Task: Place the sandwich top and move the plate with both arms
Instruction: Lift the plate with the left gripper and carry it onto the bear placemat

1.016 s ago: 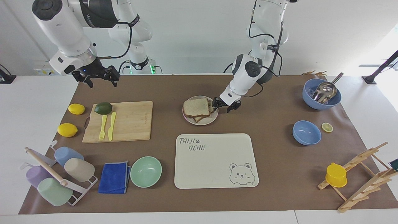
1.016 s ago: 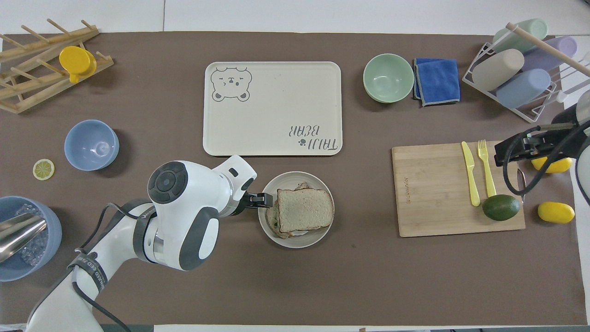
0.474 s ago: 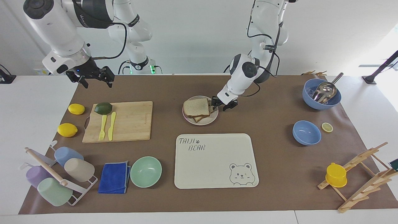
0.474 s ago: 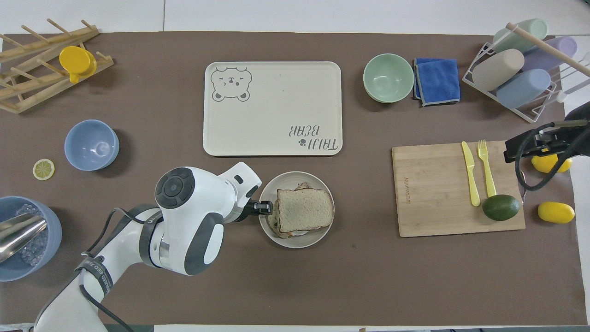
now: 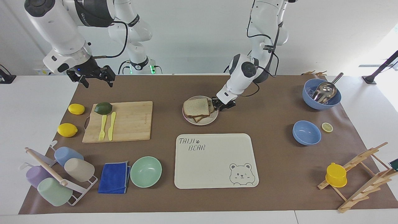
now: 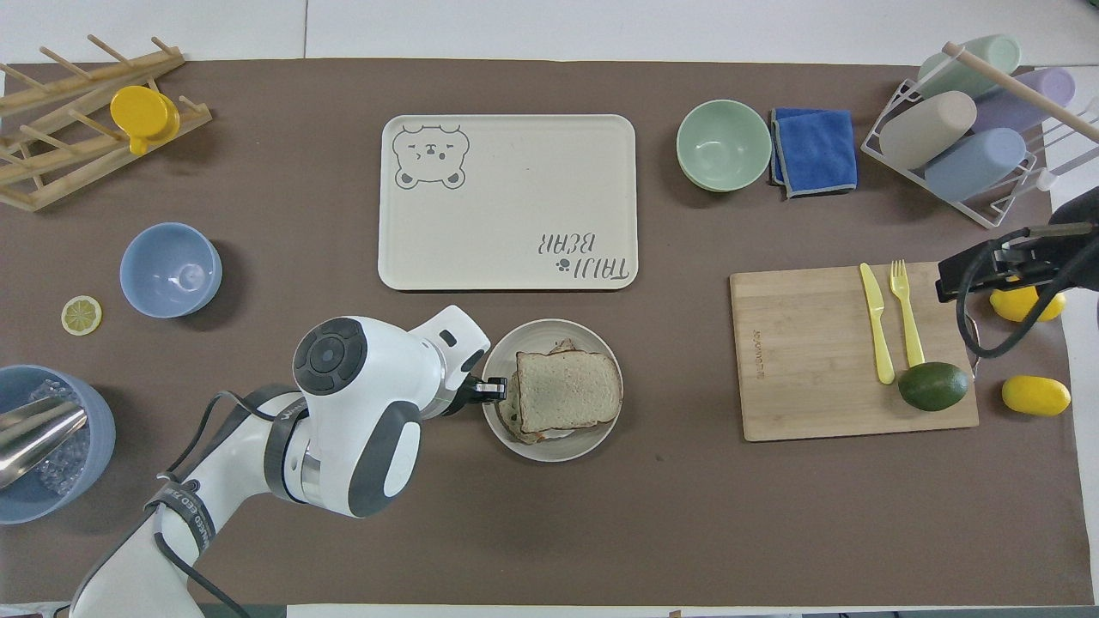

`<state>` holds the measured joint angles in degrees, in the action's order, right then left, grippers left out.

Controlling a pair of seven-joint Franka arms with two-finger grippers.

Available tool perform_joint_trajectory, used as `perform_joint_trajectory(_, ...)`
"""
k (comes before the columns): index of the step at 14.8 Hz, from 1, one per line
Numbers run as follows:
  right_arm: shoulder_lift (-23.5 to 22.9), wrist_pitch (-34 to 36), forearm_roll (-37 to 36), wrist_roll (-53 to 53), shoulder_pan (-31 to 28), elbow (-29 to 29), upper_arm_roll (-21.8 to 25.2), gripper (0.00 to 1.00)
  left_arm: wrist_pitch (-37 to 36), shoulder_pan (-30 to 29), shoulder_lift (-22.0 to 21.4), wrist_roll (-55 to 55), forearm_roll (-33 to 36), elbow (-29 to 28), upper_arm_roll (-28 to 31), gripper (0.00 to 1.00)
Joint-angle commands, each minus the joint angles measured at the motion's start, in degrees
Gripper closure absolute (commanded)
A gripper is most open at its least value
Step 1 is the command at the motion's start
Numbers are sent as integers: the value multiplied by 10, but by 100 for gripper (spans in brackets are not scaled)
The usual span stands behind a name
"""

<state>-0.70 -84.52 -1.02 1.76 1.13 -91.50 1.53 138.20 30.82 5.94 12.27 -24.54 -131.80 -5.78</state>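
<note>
The sandwich top (image 5: 196,107) is a plain bread slice lying on the other sandwich layers on the small round plate (image 5: 202,122), about midway along the table and near the robots. Both also show in the overhead view: the sandwich top (image 6: 568,390), the plate (image 6: 558,450). My left gripper (image 5: 219,104) is low at the plate's rim on the side toward the left arm's end, and shows there in the overhead view (image 6: 494,390). My right gripper (image 5: 93,79) is open and empty, held high over the end of the cutting board (image 5: 130,121).
The cream bear tray (image 5: 214,161) lies farther from the robots than the plate. The cutting board carries an avocado (image 5: 103,108) and a yellow fork and knife, with two lemons beside it. A mint bowl (image 5: 146,171), blue cloth, cup rack, two blue bowls and a wooden rack ring the table.
My left gripper has drawn in closer against the plate's rim. My right gripper has drifted a little toward the right arm's end of the table. The bread and plate have not moved.
</note>
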Motion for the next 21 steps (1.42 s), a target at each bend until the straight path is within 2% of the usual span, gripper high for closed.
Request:
perform_joint_trajectory(1,4,-5,5,14,-9,0,-2,0,30,13,-5,-14,-23,-21,8,94)
perform_joint_trajectory(2,4,-5,5,14,-9,0,-1,0,30,13,-5,-14,-23,-21,8,100)
perform_joint_trajectory(7,5,-4,4,11,-5,-1,-1,0,16,4,-10,-15,-23,-15,8,100)
perform_joint_trajectory(9,5,-5,4,11,-5,0,-1,0,-41,-28,-14,-15,-23,23,9,100)
perform_joint_trajectory(12,5,-5,0,12,-6,0,-1,0,-142,-80,-4,-15,-24,122,9,100)
perform_joint_trajectory(16,6,-4,0,12,-3,0,-4,0,-223,-129,71,-11,-25,286,11,100)
perform_joint_trajectory(18,6,-5,-1,11,-3,0,-6,0,-245,-138,138,-8,-23,374,14,100)
perform_joint_trajectory(21,6,-5,-1,11,-3,0,-6,0,-253,-139,234,-7,-17,475,30,100)
